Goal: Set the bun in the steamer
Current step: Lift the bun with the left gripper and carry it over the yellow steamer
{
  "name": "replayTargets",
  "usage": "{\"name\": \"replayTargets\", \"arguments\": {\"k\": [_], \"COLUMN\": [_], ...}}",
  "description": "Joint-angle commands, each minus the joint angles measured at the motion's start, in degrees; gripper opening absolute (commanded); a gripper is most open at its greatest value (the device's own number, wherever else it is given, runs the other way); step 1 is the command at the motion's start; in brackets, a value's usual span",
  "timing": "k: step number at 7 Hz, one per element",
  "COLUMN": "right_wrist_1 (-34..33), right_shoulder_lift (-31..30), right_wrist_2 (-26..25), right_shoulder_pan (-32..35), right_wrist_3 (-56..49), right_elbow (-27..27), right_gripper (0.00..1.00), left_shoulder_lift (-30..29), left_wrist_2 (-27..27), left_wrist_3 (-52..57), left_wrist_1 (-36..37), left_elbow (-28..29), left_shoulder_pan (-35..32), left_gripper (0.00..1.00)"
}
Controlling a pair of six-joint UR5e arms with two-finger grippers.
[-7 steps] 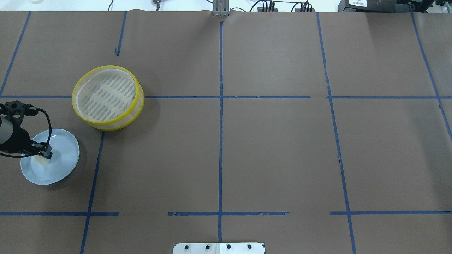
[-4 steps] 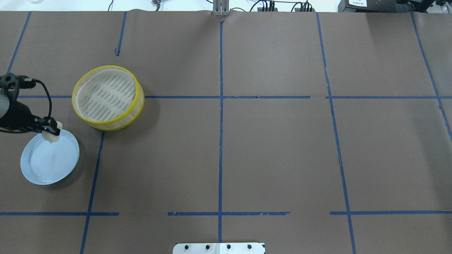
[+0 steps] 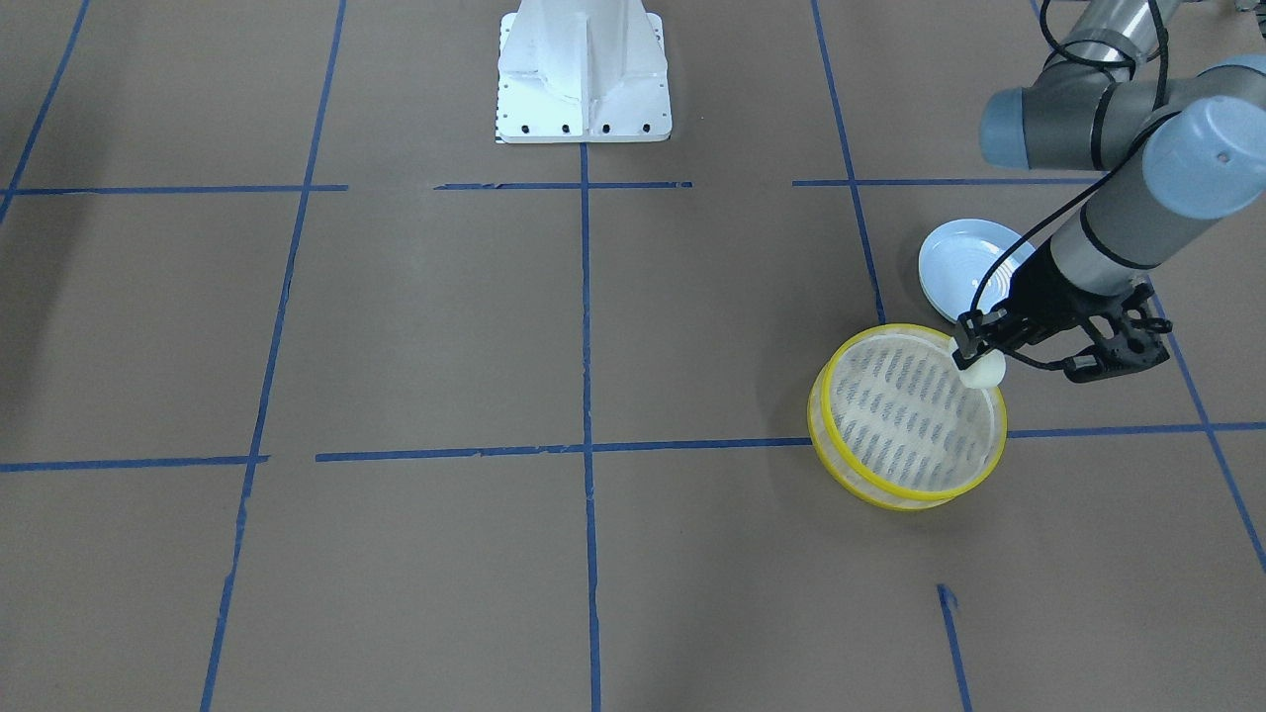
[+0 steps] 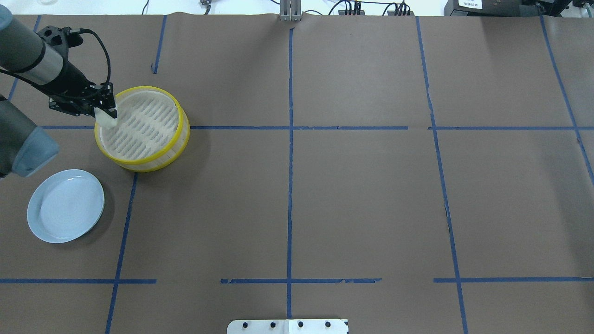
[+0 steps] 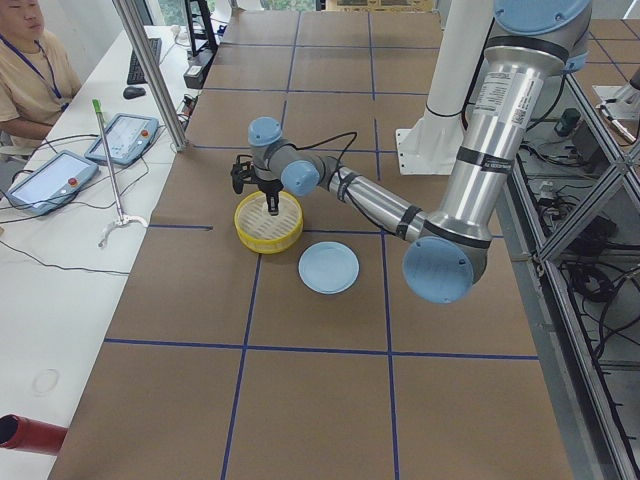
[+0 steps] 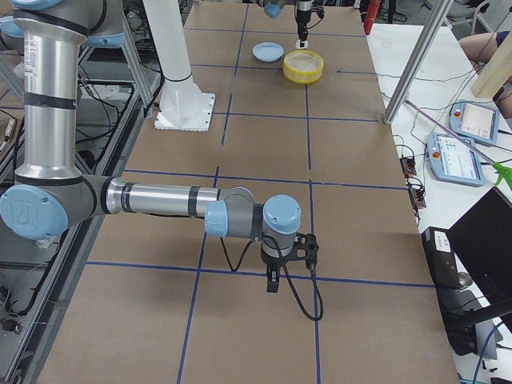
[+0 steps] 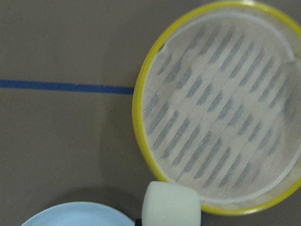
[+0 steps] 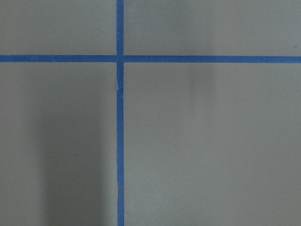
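The left tool (image 4: 109, 113) holds the bun (image 4: 110, 122) above the left edge of the steamer (image 4: 182, 138)

Robot lab: taped tbl (image 4: 362, 195), pendants (image 5: 124, 138).

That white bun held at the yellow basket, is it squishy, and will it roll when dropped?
The bun is probably soft: its corners look rounded and foam-like. Likely light: the left end effector holds it by its top alone. Blocky, so unlikely to roll in the steamer.
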Motion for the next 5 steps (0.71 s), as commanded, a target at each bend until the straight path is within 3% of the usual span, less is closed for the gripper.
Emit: {"name": "replayTargets", "arguments": {"k": [1, 2, 5], "right_wrist_1": [0.00, 0.00, 0.00], "right_shoulder_lift": [0.00, 0.00, 0.00], "right_wrist_2": [0.00, 0.00, 0.00], "right_shoulder_pan": [0.00, 0.00, 0.00], "right_wrist_3": [0.00, 0.00, 0.00], "right_elbow": [0.00, 0.00, 0.00], "right_gripper": [1.00, 1.00, 1.00], "left_shoulder_lift": [-1.56, -1.56, -2.88], "left_wrist_2": [4.47, 4.58, 6.06], "left_wrist_3": [-5.19, -7.13, -4.36], "left_wrist_1": [-2.46, -5.87, -6.26], "left_elbow": [4.63, 5.96, 7.55], "left_shoulder_pan": [6.11, 7.01, 7.02], "left_gripper": [0.38, 0.38, 0.38]}}
